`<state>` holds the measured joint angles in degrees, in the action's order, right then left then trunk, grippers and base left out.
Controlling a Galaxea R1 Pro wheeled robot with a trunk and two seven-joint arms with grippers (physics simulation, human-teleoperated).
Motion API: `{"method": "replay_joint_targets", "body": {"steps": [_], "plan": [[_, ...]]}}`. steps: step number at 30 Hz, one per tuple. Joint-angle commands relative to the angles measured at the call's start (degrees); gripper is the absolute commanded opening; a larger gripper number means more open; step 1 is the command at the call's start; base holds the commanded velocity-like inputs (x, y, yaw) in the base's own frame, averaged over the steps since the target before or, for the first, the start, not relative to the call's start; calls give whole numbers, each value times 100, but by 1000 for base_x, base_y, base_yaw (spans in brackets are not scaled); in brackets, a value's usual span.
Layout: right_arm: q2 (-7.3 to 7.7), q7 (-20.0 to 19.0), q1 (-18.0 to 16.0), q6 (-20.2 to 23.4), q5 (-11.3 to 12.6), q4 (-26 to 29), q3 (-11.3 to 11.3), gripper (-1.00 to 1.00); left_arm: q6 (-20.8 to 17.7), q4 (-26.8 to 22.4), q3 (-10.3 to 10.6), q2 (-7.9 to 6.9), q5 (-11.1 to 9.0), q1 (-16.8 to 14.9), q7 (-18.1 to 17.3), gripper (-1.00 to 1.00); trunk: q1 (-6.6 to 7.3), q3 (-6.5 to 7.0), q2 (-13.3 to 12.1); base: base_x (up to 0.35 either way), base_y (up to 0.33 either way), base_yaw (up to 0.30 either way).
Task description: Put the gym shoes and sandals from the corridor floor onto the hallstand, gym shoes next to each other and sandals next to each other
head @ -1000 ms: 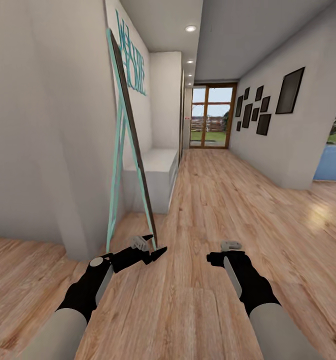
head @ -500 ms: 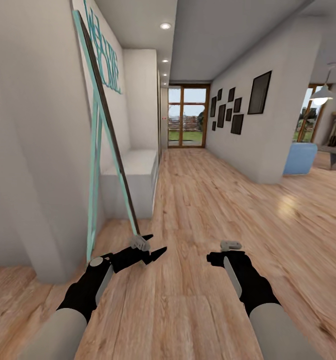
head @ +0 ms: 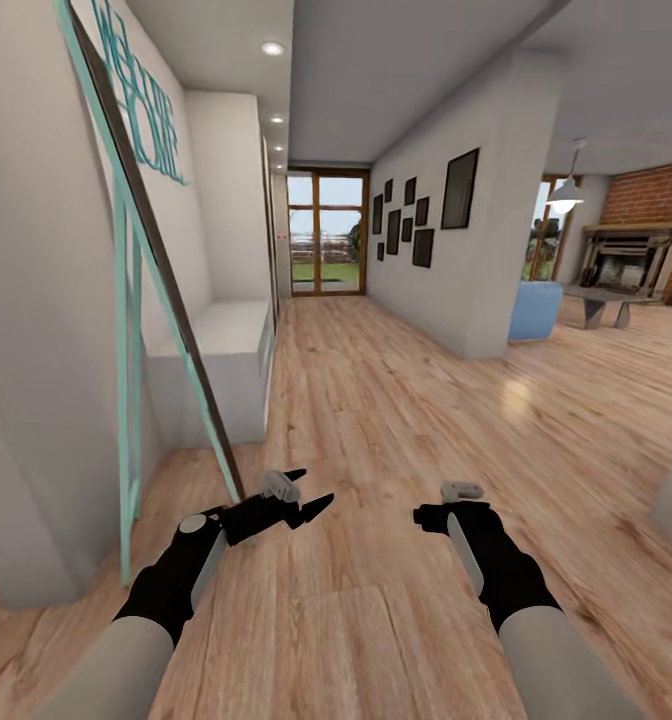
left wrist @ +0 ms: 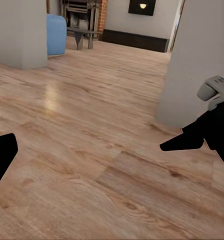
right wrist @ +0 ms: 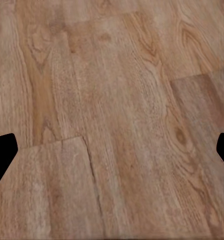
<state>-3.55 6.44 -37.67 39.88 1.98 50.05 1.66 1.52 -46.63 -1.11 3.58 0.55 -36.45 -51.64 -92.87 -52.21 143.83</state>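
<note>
Hallstand (head: 226, 345), the low white bench-like unit, stands against the corridor's left wall, well ahead of both sets of fingers and past a teal-framed mirror (head: 141, 290) that leans on the same wall. Its flat top is bare from the head view; shelves beneath are too foreshortened to read. Corridor floor (head: 376, 420), warm wood plank, runs from under the arms toward a glazed door (head: 324, 232) at the far end.

From the head view the left gripper (head: 306, 492) points right across the floor with its two black fingers spread apart and nothing between them. The right gripper (head: 438, 515) points down at the floor; from here its fingers are foreshortened and their gap is hard to judge.

The wrist views add what the head view lacks. In the right wrist view the right gripper's fingertips (right wrist: 2, 152) sit at opposite edges, wide apart, with only planks between them. The left wrist view looks sideways past its own spread fingertips (left wrist: 1, 155) to the right gripper, a white pillar (left wrist: 199, 60) and a blue armchair (left wrist: 56, 34) beyond.
</note>
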Motion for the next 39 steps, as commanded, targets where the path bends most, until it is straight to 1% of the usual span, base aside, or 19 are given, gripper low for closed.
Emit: {"method": "replay_joint_targets", "body": {"steps": [1, 10, 17, 39], "plan": [[-5, 25, -3, 23, 22, 5, 10, 100, 15, 0, -12, 2, 7, -3, -21, 100, 1, -6, 3, 0, 0, -299], [-5, 24, -4, 23, 21, 5, 10, 100, 15, 1, -11, 2, 10, -3, -21, 100, 1, -6, 3, 30, 0, -299], [-5, 28, -3, 22, 22, 5, 10, 100, 15, 1, -12, 2, 9, -3, -20, 100, 1, -6, 3, 243, 0, -241], [-5, 24, -3, 19, 21, -4, 10, 100, 15, -1, -12, 2, 9, -3, -18, 100, 1, -6, 3, 340, 0, -10]]}}
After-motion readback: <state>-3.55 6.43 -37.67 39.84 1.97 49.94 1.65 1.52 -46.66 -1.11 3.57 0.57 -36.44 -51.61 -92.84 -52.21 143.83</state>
